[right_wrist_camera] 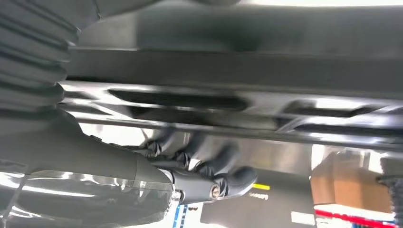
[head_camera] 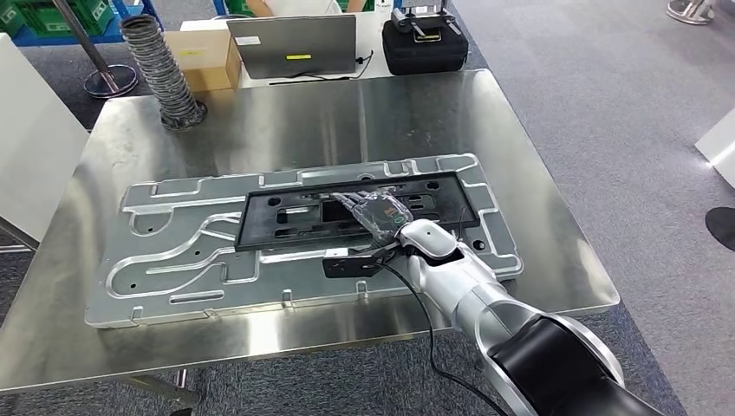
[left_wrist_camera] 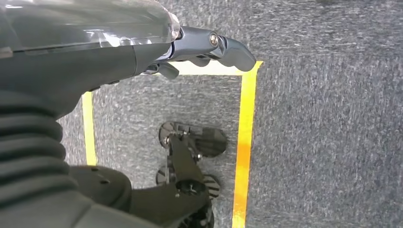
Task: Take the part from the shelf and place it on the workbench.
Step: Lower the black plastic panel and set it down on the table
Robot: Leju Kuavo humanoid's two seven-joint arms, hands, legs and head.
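- Head view: the part, a long, flat black frame pierced by many slots, is lying on a pressed silver panel that is resting on the steel surface.
- The right hand is resting on the middle of the part, fingers lying over its central cut-outs; whether it is clasping an edge or merely pressing down cannot be told.
- Right wrist view: the dark fingers are stretching out above a blurred black bar of the part. Contact there is too smeared to confirm.
- Left wrist view: the left hand is hanging above grey carpet marked with yellow tape, fingers extended and holding nothing.
- Handling, as a judgement: the part is looking like a rigid moulded plastic, light for its length, and thin enough to flex or tip if it is lifted from one end.
- Its smooth face is probably offering little friction. The slot edges near the centre are appearing the surest hold, since they are keeping the load balanced.
- Beyond the panel, a ribbed hose, a cardboard box, a laptop and a black case are standing well apart from the part.
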